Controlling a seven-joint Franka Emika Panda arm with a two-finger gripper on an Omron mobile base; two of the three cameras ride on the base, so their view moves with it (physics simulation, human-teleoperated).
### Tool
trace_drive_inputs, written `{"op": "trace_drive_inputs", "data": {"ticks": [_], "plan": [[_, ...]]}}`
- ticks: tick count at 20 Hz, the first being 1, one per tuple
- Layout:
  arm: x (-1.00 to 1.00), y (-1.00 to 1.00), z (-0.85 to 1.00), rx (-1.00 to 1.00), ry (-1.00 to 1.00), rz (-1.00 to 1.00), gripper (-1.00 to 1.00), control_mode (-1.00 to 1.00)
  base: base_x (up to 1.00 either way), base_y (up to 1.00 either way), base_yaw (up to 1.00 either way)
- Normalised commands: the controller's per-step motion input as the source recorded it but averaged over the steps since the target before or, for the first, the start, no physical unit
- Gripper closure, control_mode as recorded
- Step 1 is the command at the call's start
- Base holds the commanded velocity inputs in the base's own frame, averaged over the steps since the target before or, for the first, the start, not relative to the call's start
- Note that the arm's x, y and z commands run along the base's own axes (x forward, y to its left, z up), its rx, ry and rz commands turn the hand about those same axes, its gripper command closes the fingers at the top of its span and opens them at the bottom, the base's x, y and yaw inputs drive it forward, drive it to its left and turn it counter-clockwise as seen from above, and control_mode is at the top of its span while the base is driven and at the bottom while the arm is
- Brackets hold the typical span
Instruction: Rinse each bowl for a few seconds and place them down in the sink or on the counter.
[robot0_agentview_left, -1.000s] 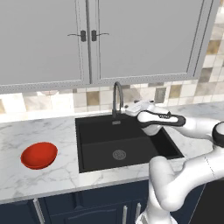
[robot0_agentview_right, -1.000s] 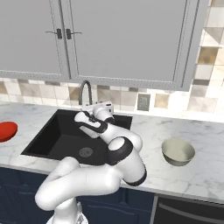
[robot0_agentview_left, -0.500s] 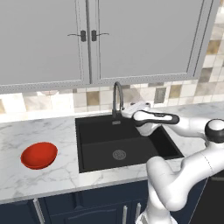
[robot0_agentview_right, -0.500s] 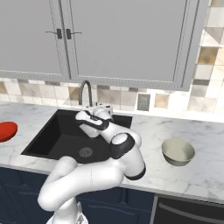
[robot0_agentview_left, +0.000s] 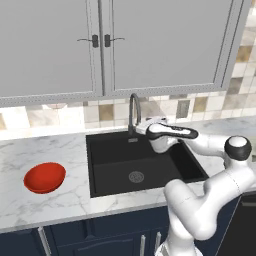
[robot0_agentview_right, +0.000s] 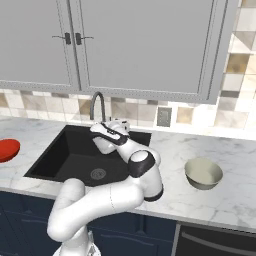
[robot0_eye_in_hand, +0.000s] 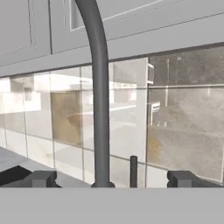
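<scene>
A wide, shallow, glossy red bowl (robot0_agentview_left: 44, 177) sits upright on the white, grey-veined marble counter (robot0_agentview_left: 45, 150), well to the left of the sink (robot0_agentview_left: 142, 165). A smaller, deeper bowl (robot0_agentview_right: 203, 173), cream-white inside and beige-olive outside, stands upright on the counter well to the right of the basin. The black rectangular sink lies recessed in the worktop between them, a round grey drain (robot0_agentview_left: 136, 176) at its floor, and a curved grey gooseneck faucet (robot0_agentview_left: 133, 114) rises from its back edge against the tiled wall, with a thin dark lever (robot0_eye_in_hand: 133, 170) just beside the faucet's base.
</scene>
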Motion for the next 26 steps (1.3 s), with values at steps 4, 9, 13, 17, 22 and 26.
{"op": "trace_drive_inputs", "data": {"ticks": [4,9,13,17,22,26], "plan": [[0.41,-0.03,-0.16,0.03,0.0,0.0,-1.0,-1.0,0.0,0.0,0.0],[0.33,-0.1,-0.15,0.04,0.0,0.02,-1.0,-1.0,0.0,0.0,0.0],[0.31,-0.13,-0.13,0.04,0.0,0.02,-1.0,-1.0,0.0,0.0,0.0],[0.36,-0.08,-0.15,0.03,0.0,0.01,-1.0,-1.0,0.0,0.0,0.0],[0.4,0.0,-0.17,0.02,0.0,0.01,-1.0,-1.0,0.0,0.0,0.0],[0.4,0.0,-0.19,0.01,0.0,0.01,-1.0,-1.0,0.0,0.0,0.0]]}}
